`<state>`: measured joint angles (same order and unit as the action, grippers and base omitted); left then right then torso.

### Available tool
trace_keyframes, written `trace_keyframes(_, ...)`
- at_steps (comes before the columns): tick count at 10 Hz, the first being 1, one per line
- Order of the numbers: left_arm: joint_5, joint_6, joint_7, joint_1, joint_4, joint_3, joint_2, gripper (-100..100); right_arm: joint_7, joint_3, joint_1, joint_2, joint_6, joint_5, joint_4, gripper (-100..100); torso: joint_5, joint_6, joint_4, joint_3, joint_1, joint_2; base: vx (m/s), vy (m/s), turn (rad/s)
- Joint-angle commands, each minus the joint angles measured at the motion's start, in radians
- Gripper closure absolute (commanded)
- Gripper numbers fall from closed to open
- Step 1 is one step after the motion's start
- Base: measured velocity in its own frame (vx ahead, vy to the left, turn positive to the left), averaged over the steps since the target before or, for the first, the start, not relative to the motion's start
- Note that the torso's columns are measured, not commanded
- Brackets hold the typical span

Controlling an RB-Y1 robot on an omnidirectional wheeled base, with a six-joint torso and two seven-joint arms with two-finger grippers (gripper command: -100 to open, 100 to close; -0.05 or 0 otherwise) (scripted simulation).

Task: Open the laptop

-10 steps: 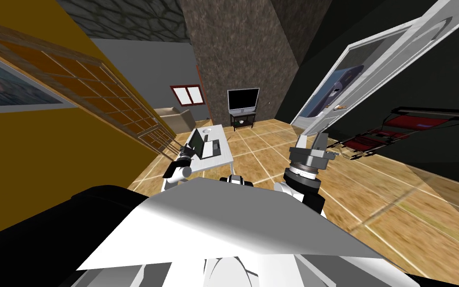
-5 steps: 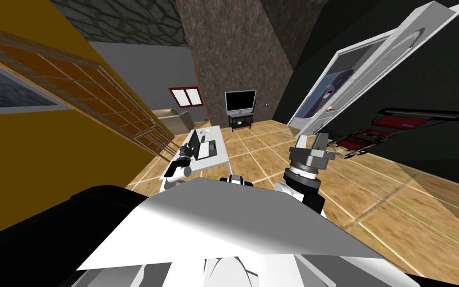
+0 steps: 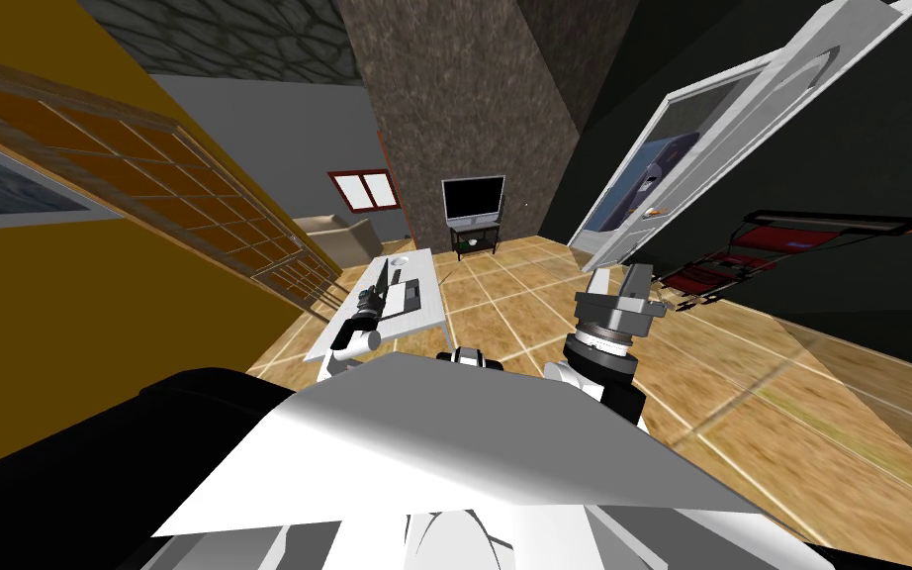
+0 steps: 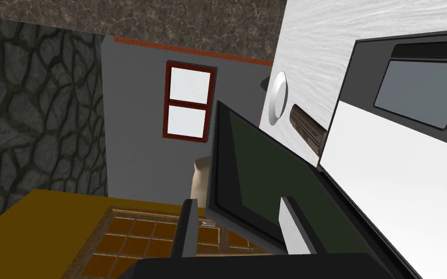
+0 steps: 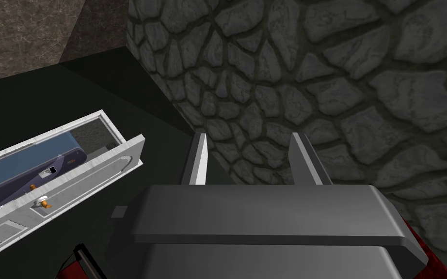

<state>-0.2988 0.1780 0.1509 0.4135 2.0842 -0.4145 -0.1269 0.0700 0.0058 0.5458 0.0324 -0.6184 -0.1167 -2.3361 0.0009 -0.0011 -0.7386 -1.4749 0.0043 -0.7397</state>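
Left jaws stand apart astride the laptop (image 4: 247,164), at the free edge of its raised lid. One finger (image 4: 187,227) is behind the lid and the other (image 4: 296,231) is in front of the dark screen, neither visibly pressing it. The laptop is open: the black-framed lid stands near upright off a white base, whose far part is dark grey with a grey-blue panel. It lies about midway along the white bench (image 3: 431,317), lid towards the long edge by the yellow wall. Towards the bench's far end lie a small brown oblong thing (image 4: 307,130) and a white round dish (image 4: 278,99); I cannot tell what the dish holds. Right jaws, raised over the tiled floor (image 3: 543,297) well apart from the bench, are likewise apart and grip nothing.
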Motion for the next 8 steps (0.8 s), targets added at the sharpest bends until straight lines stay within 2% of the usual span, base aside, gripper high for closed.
trace_keyframes(1, 0.055, -0.046, -0.05, -0.024, -0.07, 0.01, -0.018, 100, 0.0, 0.0, 0.0, 0.0, 0.0, 0.0, 0.0, 0, 0.0, 0.0, 0.0, 0.0, -0.003, 0.0, 0.001, -0.081, 0.013)
trace_keyframes(8, 0.21, -0.173, -0.184, -0.09, -0.27, 0.044, -0.069, 100, 0.0, 0.0, 0.0, 0.0, 0.0, 0.0, 0.0, 0, -0.003, 0.001, -0.001, 0.0, -0.006, 0.0, 0.006, -0.082, 0.009)
